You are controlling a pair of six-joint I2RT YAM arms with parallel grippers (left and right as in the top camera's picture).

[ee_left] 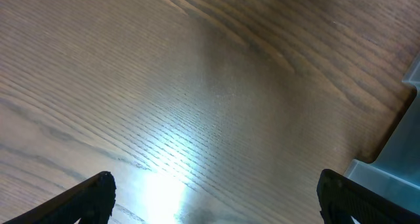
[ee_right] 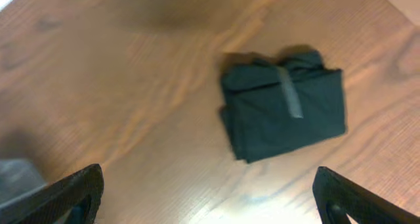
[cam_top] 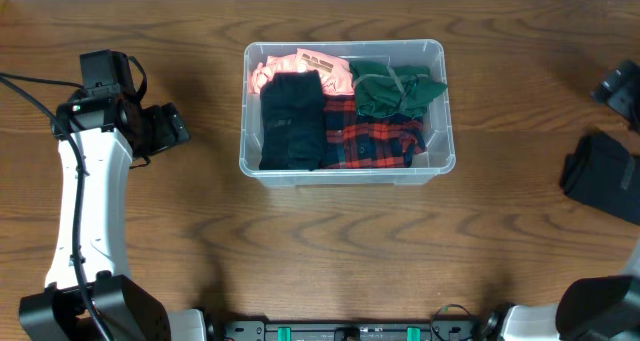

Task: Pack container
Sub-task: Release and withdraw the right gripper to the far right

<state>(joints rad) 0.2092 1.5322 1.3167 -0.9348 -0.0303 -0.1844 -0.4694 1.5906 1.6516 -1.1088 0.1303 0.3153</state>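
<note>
The clear plastic container (cam_top: 350, 175) stands at the table's middle back. It holds folded clothes: a pink piece (cam_top: 300, 65), a black piece (cam_top: 291, 121), a green piece (cam_top: 397, 89) and a red plaid piece (cam_top: 372, 141). My left gripper (cam_top: 170, 126) is left of the container, open and empty over bare wood (ee_left: 216, 204); a container corner (ee_left: 394, 168) shows at its right. My right gripper (cam_top: 620, 85) is at the far right edge, open and empty (ee_right: 210, 201). A dark folded garment (cam_top: 603, 176) lies on the table beside it, ahead of the open fingers (ee_right: 283, 112).
The brown wooden table (cam_top: 330, 251) carries everything. The left arm's white link (cam_top: 85, 211) runs down the left side. The arm bases (cam_top: 350, 331) sit along the front edge.
</note>
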